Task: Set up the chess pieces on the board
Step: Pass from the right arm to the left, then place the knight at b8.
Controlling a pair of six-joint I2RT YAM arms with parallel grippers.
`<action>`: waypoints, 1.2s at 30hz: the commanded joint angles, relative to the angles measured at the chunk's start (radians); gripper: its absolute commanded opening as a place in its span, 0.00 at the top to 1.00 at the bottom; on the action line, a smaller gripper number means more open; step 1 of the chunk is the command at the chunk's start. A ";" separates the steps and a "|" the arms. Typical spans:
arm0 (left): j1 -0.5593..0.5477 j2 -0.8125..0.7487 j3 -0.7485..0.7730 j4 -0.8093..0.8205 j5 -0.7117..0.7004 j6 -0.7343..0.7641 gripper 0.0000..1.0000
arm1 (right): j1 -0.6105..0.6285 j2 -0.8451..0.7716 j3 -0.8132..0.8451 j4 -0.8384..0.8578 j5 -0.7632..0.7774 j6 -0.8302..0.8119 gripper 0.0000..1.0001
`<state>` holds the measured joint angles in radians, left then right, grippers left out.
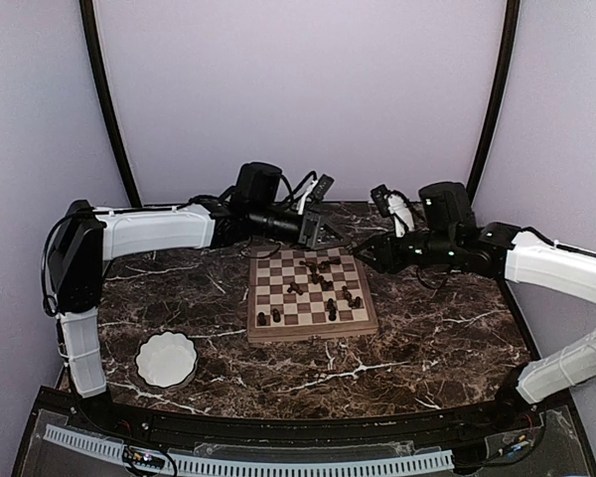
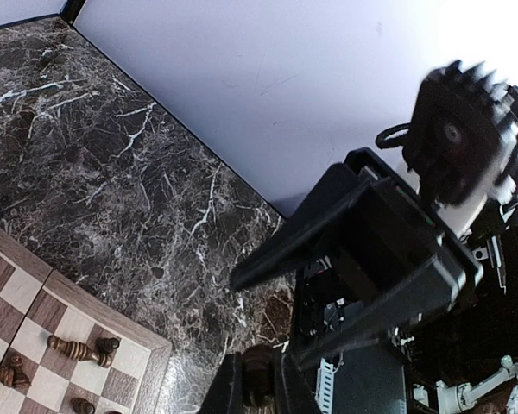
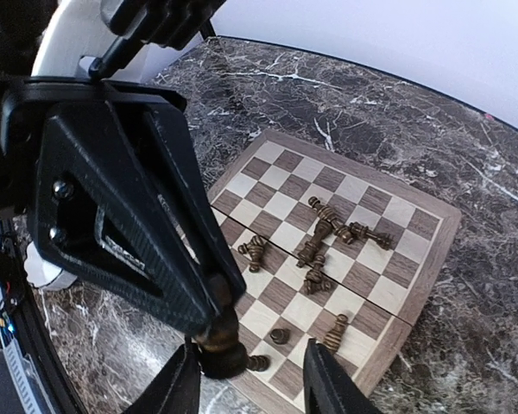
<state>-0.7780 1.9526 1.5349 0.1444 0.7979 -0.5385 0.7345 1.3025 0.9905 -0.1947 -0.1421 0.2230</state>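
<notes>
The board (image 1: 313,331) lies mid-table with several dark chess pieces (image 1: 323,278) toppled near its middle and a few upright in the near row (image 1: 269,317). At the board's far edge my left gripper (image 1: 323,237) is shut on one dark chess piece (image 3: 220,345), also seen between its fingertips (image 2: 259,375). My right gripper (image 3: 250,384) is open around that piece's base. The base rests against its left finger (image 3: 177,388), with a wide gap to the right finger (image 3: 328,379). Both grippers hang above the board's (image 3: 432,259) corner.
A white scalloped bowl (image 1: 166,360) sits at the near left of the marble table (image 1: 427,338). The lilac back wall stands close behind both grippers. In the left wrist view the right gripper's black fingers (image 2: 328,216) fill the right half, and the board's corner (image 2: 151,354) shows at lower left.
</notes>
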 commanded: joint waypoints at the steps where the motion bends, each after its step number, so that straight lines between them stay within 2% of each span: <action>1: -0.029 -0.010 0.067 -0.122 -0.059 0.149 1.00 | -0.099 -0.202 -0.115 -0.016 -0.037 0.083 0.49; 4: -0.069 -0.003 0.107 -0.264 -0.129 0.261 1.00 | -0.173 -0.355 -0.212 -0.018 0.011 0.163 0.33; 6: -0.096 0.007 0.127 -0.332 -0.185 0.330 1.00 | -0.211 -0.398 -0.245 -0.051 0.071 0.203 0.28; 11: -0.155 0.042 0.170 -0.462 -0.348 0.500 1.00 | -0.253 -0.337 -0.214 -0.149 0.122 0.256 0.28; 18: -0.219 0.097 0.242 -0.563 -0.544 0.593 1.00 | -0.256 -0.232 -0.165 -0.156 0.109 0.251 0.29; 30: -0.242 0.156 0.251 -0.618 -0.633 0.590 1.00 | -0.256 -0.196 -0.177 -0.111 0.084 0.257 0.29; 36: -0.245 0.177 0.250 -0.610 -0.617 0.578 0.98 | -0.256 -0.192 -0.177 -0.110 0.079 0.253 0.29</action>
<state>-1.0149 2.1170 1.7775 -0.4465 0.1837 0.0402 0.4831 1.1076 0.7944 -0.3401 -0.0551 0.4728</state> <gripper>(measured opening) 0.113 0.709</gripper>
